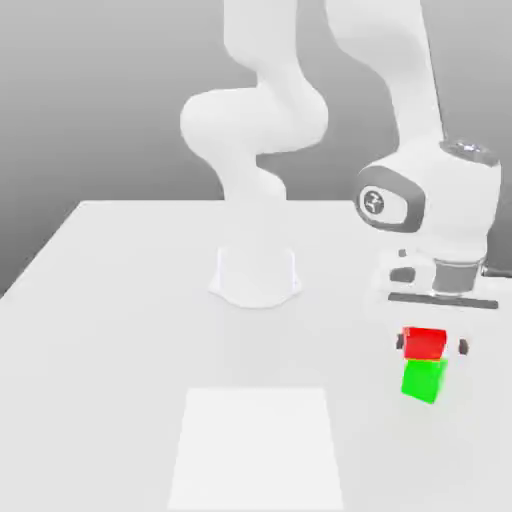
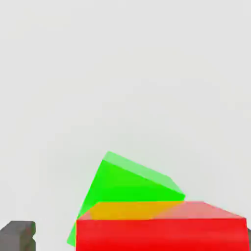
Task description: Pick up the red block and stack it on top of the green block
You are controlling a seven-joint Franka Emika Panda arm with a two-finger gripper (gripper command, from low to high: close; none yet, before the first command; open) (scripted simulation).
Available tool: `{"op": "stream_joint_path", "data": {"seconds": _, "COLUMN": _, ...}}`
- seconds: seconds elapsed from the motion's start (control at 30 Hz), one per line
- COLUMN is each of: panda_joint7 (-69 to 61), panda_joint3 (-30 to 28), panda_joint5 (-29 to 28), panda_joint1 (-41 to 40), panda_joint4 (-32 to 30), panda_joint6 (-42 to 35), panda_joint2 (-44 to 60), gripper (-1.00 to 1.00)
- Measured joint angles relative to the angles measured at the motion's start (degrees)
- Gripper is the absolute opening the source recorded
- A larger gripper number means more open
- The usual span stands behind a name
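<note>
In the exterior view, my pincer hangs over the worktop toward that view's right, its fingertips spread to either side of the red block, released. The red block sits on top of the green block, which rests on the worktop. In the hand view, the red block lies across the green block, slightly turned against it, with one dark fingertip standing apart from it.
</note>
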Motion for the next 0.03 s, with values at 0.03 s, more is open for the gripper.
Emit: {"op": "stream_joint_path", "data": {"seconds": 0.03, "panda_joint7": 0.5, "panda_joint3": -0.4, "panda_joint5": -0.8, "panda_joint1": 0.3, "panda_joint4": 0.0, "panda_joint6": 0.4, "panda_joint2": 0.6, "gripper": 1.0}}
